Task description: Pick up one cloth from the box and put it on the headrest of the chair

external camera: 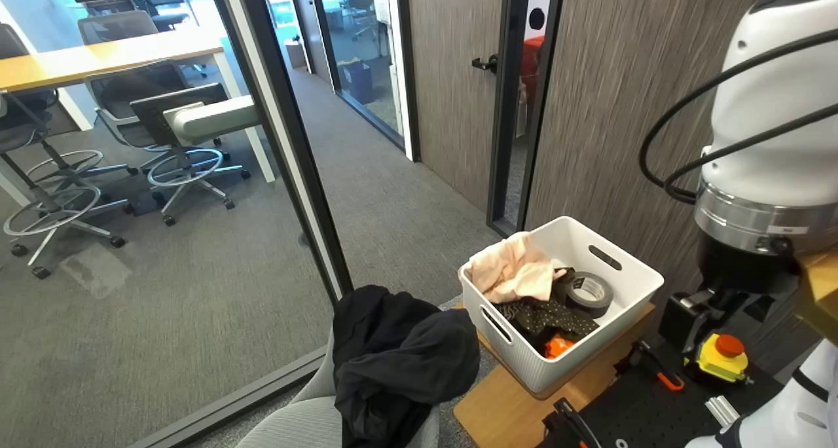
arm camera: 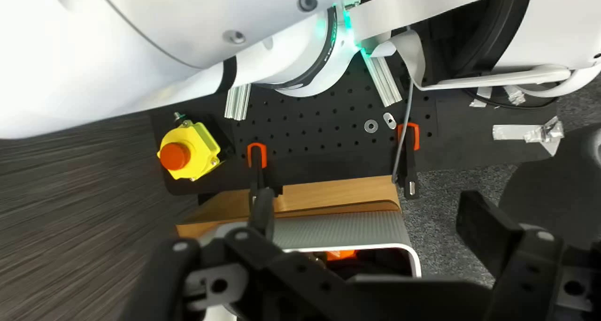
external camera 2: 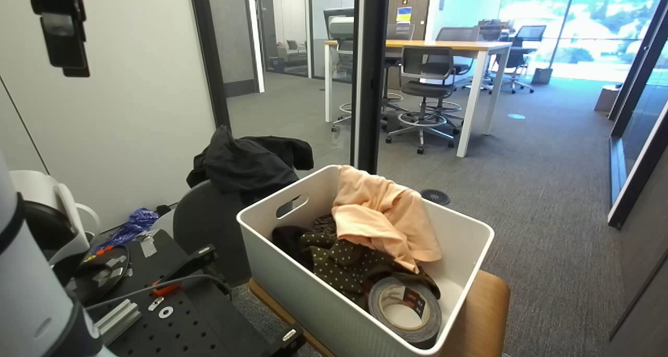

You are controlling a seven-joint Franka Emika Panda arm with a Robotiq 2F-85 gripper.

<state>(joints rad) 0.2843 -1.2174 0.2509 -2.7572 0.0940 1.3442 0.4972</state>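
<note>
A white box [external camera: 628,304] stands on a wooden surface and also shows in an exterior view [external camera 2: 308,299]. In it lie a peach cloth [external camera: 514,271], draped against one wall, and a dark polka-dot cloth [external camera 2: 339,260]. A grey chair [external camera: 294,425] stands beside the box. Black cloth [external camera: 406,356] lies bunched over its back and hides the top; it also shows in an exterior view [external camera 2: 245,161]. My gripper [arm camera: 369,211] is open and empty, above the box's near side in the wrist view. In an exterior view only part of the gripper [external camera 2: 65,44] shows, high up.
A tape roll [external camera 2: 404,310] and an orange item [external camera: 558,346] are also in the box. A black pegboard [arm camera: 305,166] with clamps [arm camera: 409,171] and a yellow-red stop button [arm camera: 188,152] adjoins it. A wood-panel wall [external camera: 609,140] and a glass partition post [external camera: 288,140] stand close by.
</note>
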